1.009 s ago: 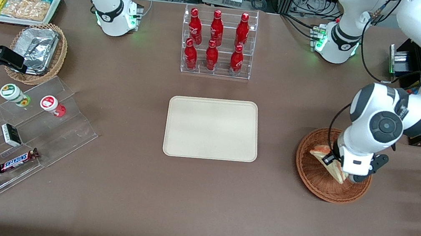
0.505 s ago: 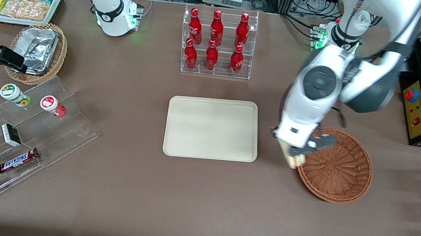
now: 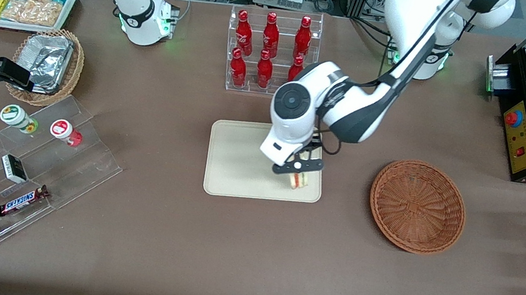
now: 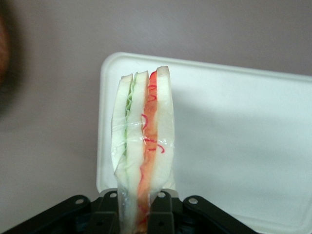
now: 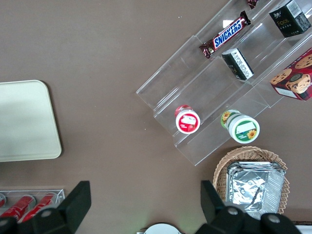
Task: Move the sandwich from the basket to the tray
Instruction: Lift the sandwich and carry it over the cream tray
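step: set-down | claw (image 3: 297, 170) clamped on sandwich (image 4: 143, 161), above tray (image 3: 239, 165) corner nearest basket (image 3: 417, 206) | advice: shift inward from rim, lower until bread rests flat, then release

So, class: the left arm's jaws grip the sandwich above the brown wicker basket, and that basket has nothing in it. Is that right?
Not quite. The gripper holds the sandwich above the tray, not the basket, as the front view shows; the left wrist view shows the tray under the sandwich too. The rest stands: the jaws grip it, and the basket has nothing in it.
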Robot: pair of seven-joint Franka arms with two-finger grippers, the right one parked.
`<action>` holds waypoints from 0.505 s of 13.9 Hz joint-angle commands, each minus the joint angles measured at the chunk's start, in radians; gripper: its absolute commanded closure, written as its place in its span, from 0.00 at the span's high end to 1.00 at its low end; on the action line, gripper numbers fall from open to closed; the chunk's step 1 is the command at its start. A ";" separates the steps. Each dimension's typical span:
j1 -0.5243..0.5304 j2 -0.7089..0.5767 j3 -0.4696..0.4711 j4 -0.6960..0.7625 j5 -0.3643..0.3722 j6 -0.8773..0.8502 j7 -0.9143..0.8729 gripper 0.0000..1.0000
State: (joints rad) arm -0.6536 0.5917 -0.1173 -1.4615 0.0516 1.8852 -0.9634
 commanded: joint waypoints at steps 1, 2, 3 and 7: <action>-0.009 0.052 -0.027 0.046 -0.019 0.026 0.023 0.00; -0.027 0.075 -0.033 0.046 -0.016 0.041 0.023 0.00; -0.050 0.098 -0.033 0.046 -0.010 0.063 0.022 0.00; -0.078 0.161 -0.033 0.041 -0.007 0.135 0.023 0.00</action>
State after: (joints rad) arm -0.7207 0.7227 -0.1602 -1.4505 0.0486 2.0076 -0.9550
